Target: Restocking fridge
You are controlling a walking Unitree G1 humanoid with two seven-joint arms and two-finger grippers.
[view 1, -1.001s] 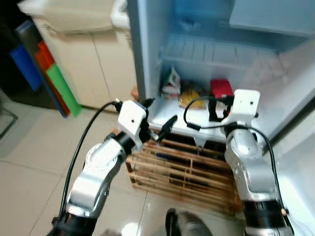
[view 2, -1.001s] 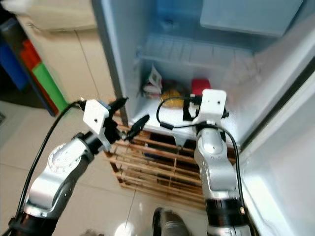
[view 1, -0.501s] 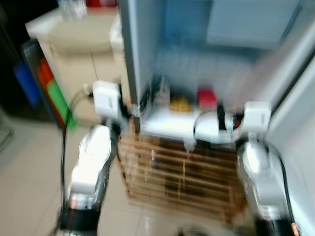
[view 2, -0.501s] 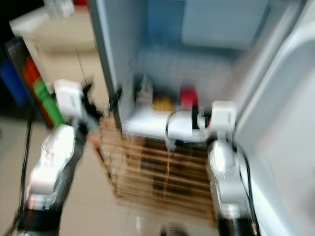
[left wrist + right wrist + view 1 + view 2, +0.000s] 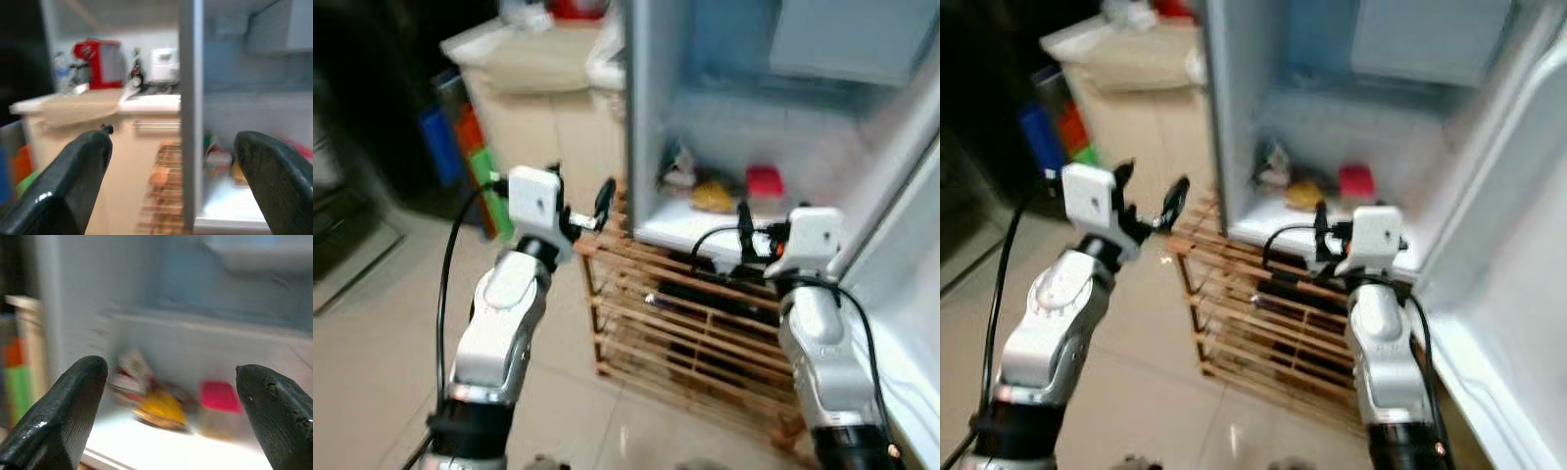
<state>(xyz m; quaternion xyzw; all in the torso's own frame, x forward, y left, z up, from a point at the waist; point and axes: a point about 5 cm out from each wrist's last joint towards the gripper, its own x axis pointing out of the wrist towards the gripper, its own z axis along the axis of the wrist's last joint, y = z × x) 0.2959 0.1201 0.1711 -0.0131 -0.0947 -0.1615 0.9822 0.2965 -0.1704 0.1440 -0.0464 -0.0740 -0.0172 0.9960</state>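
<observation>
Black fingers frame both of my wrist views, and each pair stands wide apart with nothing between. My left gripper (image 5: 579,201) is raised outside the fridge (image 5: 646,117), at about 10 o'clock from my chest, its fingertips just short of the cabinet's left front edge. My right gripper (image 5: 741,230) sits at about 1 o'clock, level with the front lip of the white fridge shelf (image 5: 690,227).

From my head, nearest me is pale tiled floor (image 5: 372,343), open to my left. Next comes a wooden slatted rack (image 5: 685,333) standing under the fridge opening, with dark things inside it that I cannot make out. Above it, on the shelf, lie a white-and-red packet (image 5: 677,171), a yellow item (image 5: 713,196) and a red box (image 5: 765,181), side by side toward the back. The shelf's front strip is bare. The fridge door (image 5: 911,294) stands open at my 3 o'clock, close along my right arm.

My right wrist view brings the same three items (image 5: 164,409) closer, though blurred. My left wrist view adds what my head barely catches: a beige counter (image 5: 83,105) at 11 o'clock carrying a red appliance (image 5: 98,56), a dark bottle (image 5: 136,73) and a white appliance (image 5: 164,63). Coloured panels (image 5: 460,147), blue, red and green, lean against the counter's side.
</observation>
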